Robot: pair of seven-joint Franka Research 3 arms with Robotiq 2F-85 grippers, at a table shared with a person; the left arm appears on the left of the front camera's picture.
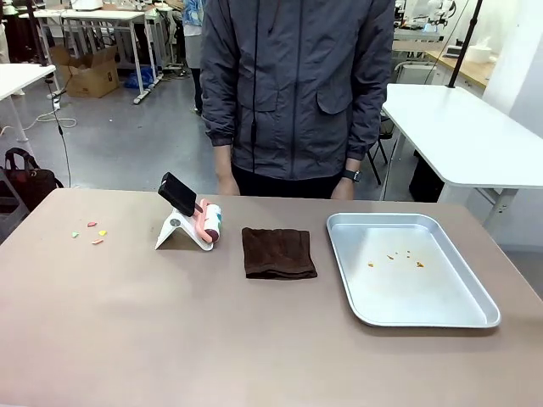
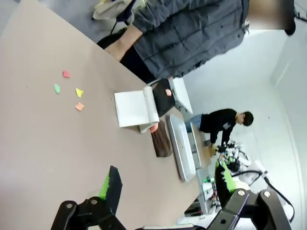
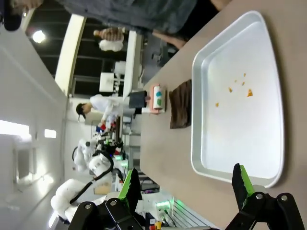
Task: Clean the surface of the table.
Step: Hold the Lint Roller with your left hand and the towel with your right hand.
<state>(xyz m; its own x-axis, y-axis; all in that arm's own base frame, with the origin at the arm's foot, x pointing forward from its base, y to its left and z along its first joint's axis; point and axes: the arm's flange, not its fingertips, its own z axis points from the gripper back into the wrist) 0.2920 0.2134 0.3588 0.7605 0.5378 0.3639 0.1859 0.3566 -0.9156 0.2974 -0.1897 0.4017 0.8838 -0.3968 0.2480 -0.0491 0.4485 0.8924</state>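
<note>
Bright even overhead light, soft shadows, sharp front view, wrist views wide-angle warped, blown-out ceiling glare

Lab workshop — white worktables (image 1: 465, 134), cardboard box (image 1: 92, 76), grey floor (image 1: 127, 140)

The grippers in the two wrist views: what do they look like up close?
Both the left gripper and the right gripper are black, jointed linkages with round pivot pins, ending in two slim fingers faced with bright green pads.
</note>
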